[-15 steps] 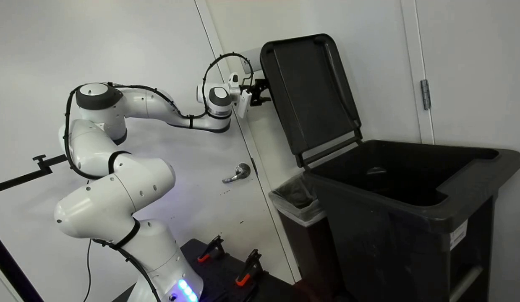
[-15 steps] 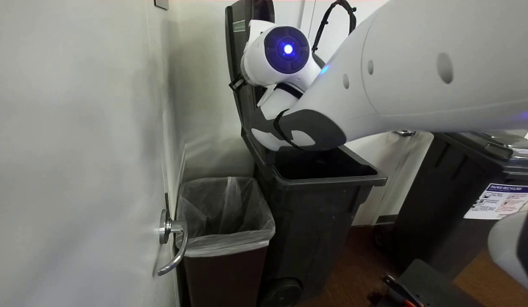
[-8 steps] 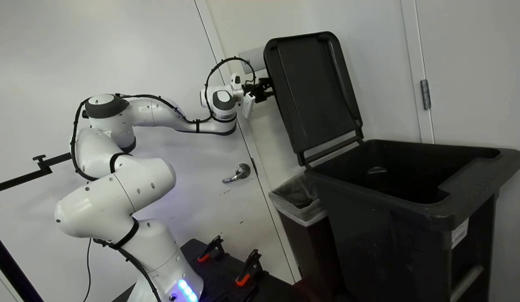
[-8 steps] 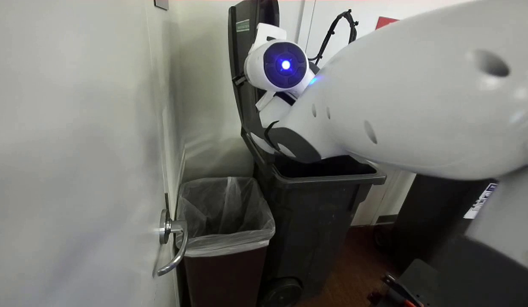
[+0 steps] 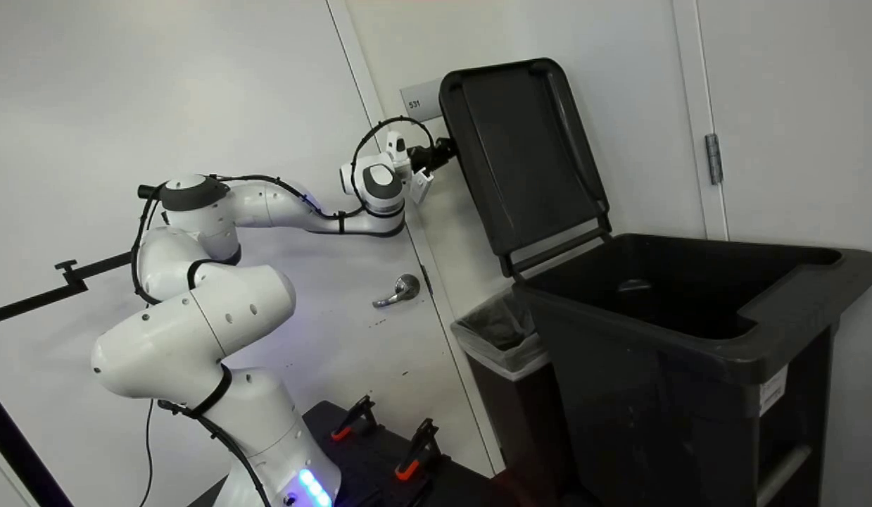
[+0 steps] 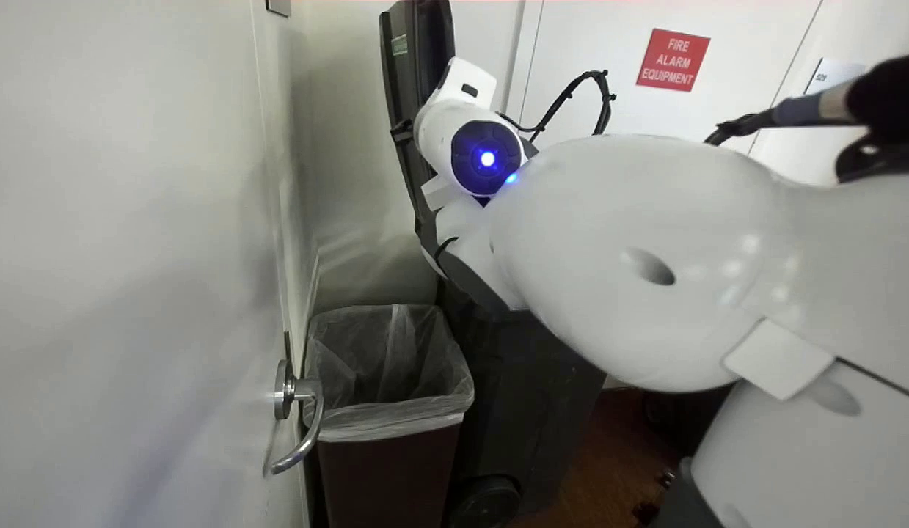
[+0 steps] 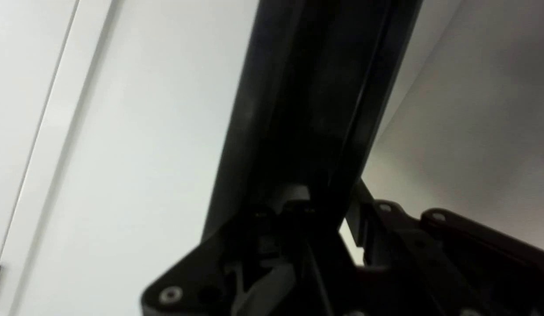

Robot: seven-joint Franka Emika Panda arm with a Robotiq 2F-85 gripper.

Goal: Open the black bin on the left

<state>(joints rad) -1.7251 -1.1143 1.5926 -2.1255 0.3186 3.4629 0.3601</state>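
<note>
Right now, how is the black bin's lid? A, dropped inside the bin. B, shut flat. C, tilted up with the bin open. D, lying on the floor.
C, since the lid rises at a slant from one edge of the black bin, leaving it uncovered.

in an exterior view, the lid (image 5: 523,155) blocks the gripper (image 5: 446,150) at 3 o'clock; the uncovered black bin (image 5: 661,405) admits entry from 12 o'clock.
</note>
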